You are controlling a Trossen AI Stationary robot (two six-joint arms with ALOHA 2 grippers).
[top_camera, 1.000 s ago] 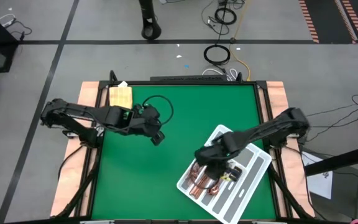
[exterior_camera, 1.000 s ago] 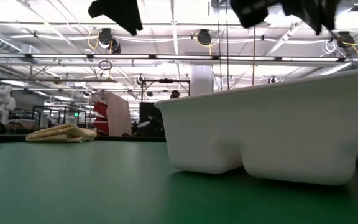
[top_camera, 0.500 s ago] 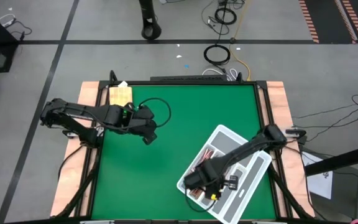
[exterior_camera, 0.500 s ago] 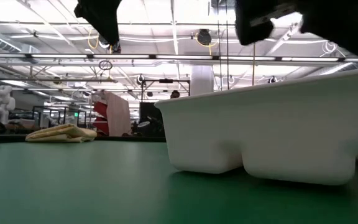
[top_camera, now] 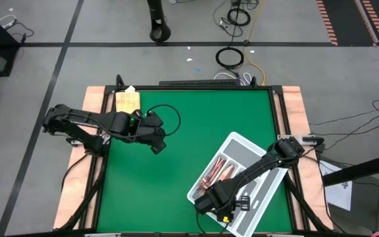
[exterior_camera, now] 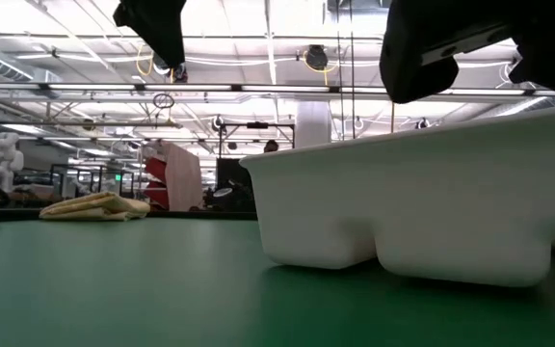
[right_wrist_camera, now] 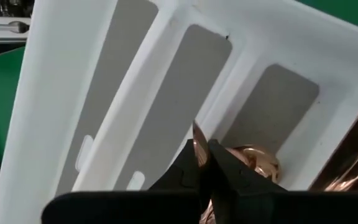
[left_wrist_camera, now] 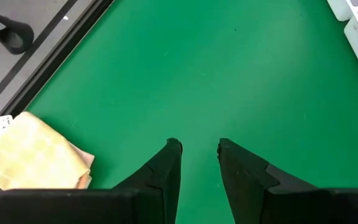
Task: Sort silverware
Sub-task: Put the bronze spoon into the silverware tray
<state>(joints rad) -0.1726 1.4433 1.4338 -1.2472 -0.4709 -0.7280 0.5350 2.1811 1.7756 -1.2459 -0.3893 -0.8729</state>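
The white-and-grey divided tray (top_camera: 262,172) lies slantwise at the table's near right. Copper silverware (top_camera: 217,172) lies in its left compartments, and spoon bowls (right_wrist_camera: 253,163) show in the right wrist view. My right gripper (top_camera: 207,203) hangs over the tray's near-left end, shut on a thin copper piece. My left gripper (top_camera: 155,146) hovers open above the bare green mat at the left, nothing between its fingers (left_wrist_camera: 174,149). In the low view both hang at the top, the left gripper (exterior_camera: 157,24) and the right gripper (exterior_camera: 451,43), above the tray's wall (exterior_camera: 422,202). My right gripper pinches a thin copper piece of silverware (right_wrist_camera: 195,134) between its two fingertips (right_wrist_camera: 188,163). Only a narrow sliver shows past the fingertips, so which part it is cannot be told. The fingers slant down from above, over the tray's compartments.
A folded yellow cloth (top_camera: 127,101) lies at the far left corner of the mat, also in the left wrist view (left_wrist_camera: 33,158). Green mat (top_camera: 176,171) stretches between the arms. Wooden borders (top_camera: 94,99) and a black frame edge the table.
My right gripper has swept toward the table's near edge, sinking lower and rolling at the wrist, still shut. My left gripper has tipped a little more downward in place, still open.
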